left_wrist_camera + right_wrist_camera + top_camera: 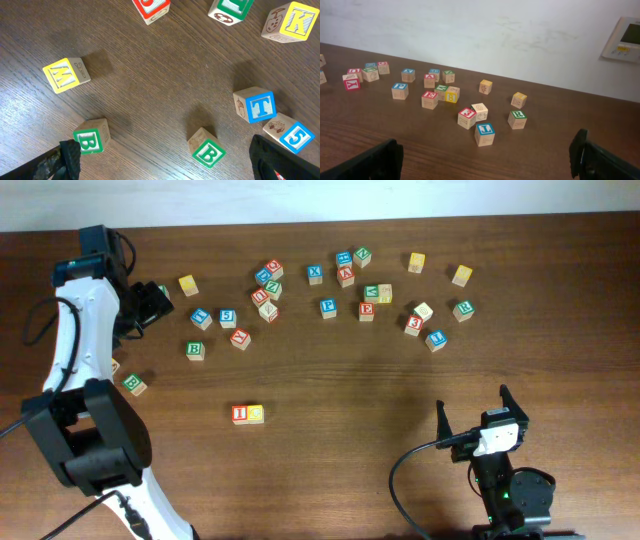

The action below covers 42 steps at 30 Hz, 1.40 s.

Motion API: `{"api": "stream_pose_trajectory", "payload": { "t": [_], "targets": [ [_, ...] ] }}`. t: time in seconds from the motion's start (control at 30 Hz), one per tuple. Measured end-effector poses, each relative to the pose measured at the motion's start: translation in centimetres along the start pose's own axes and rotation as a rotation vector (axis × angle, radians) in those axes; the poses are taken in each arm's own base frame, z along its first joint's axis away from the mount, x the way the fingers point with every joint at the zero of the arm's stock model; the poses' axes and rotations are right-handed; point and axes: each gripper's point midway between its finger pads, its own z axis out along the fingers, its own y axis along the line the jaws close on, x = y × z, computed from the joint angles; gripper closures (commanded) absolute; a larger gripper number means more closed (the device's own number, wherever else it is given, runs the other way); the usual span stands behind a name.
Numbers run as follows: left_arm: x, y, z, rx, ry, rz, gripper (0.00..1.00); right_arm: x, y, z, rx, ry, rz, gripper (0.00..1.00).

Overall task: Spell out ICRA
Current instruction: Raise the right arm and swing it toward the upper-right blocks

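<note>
A red I block point(240, 414) and a yellow block point(256, 413) sit side by side at the table's front middle. A green R block point(463, 309) lies at the far right; it also shows in the right wrist view point(518, 119). A red block point(346, 276) that looks like an A lies among the far blocks. My left gripper point(152, 304) is open and empty at the far left, above bare wood point(165, 167). My right gripper point(475, 416) is open and empty near the front right point(485, 162).
In the left wrist view lie a yellow W block point(66, 75), two green B blocks point(91, 139) point(207, 151), a blue T point(255, 105), a blue 5 point(295, 136) and a yellow K point(295, 20). A blue block point(485, 133) and a red 3 point(467, 117) lie ahead of the right gripper.
</note>
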Motion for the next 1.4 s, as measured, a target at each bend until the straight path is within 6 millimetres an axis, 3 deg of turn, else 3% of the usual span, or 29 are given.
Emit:
{"api": "stream_pose_trajectory", "payload": {
  "t": [0.3,0.47,0.67,0.93,1.03,1.1,1.2,1.4],
  "targets": [
    [0.0,0.0,0.0,0.000,0.000,0.000,0.01,-0.1,0.0,0.0,0.001,-0.003,0.043,0.02],
    [0.0,0.0,0.0,0.000,0.000,0.000,0.01,-2.5,-0.3,-0.1,0.006,-0.103,0.135,0.02],
    [0.0,0.0,0.0,0.000,0.000,0.000,0.01,-3.5,-0.4,-0.3,0.001,-0.127,0.230,0.02],
    [0.0,0.0,0.0,0.002,0.000,0.000,0.01,-11.7,-1.3,-1.5,-0.006,-0.197,0.281,0.02],
    [0.0,-0.1,0.0,0.004,0.002,0.000,0.01,-14.9,-1.6,-1.0,-0.020,-0.171,0.293,0.02],
    [0.0,0.0,0.0,0.002,0.002,0.000,0.01,-18.6,-1.9,-0.1,-0.038,-0.134,0.299,0.02],
    [0.0,0.0,0.0,0.003,0.002,0.000,0.01,-22.3,-1.9,1.4,-0.078,-0.018,0.318,0.02],
    [0.1,-0.1,0.0,0.004,0.003,0.000,0.01,-24.8,-1.6,3.7,-0.121,0.348,0.386,0.02]
  ]
}}
